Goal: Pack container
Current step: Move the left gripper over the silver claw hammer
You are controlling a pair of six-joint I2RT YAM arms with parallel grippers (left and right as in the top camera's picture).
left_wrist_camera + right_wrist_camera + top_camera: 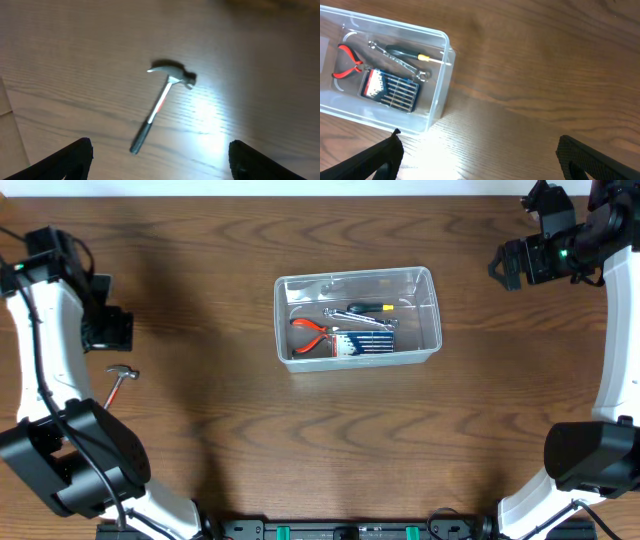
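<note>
The clear container (430, 280) sits mid-table and holds red-handled pliers (312, 330), a wrench (360, 318), a screwdriver (370, 307) and a blue bit set (362, 343). A small hammer (120, 380) lies on the wood at the far left. In the left wrist view the hammer (160, 102) lies just ahead of my left gripper (160, 160), which is open and empty. My right gripper (477, 155) is open and empty too, over bare wood to the right of the container (437, 107). From overhead, the left gripper (108, 330) hangs above the hammer and the right gripper (515, 262) is far right.
The table's left edge (7, 100) shows close to the hammer in the left wrist view. The arm bases (80, 455) stand at the front edge, well in from the corners.
</note>
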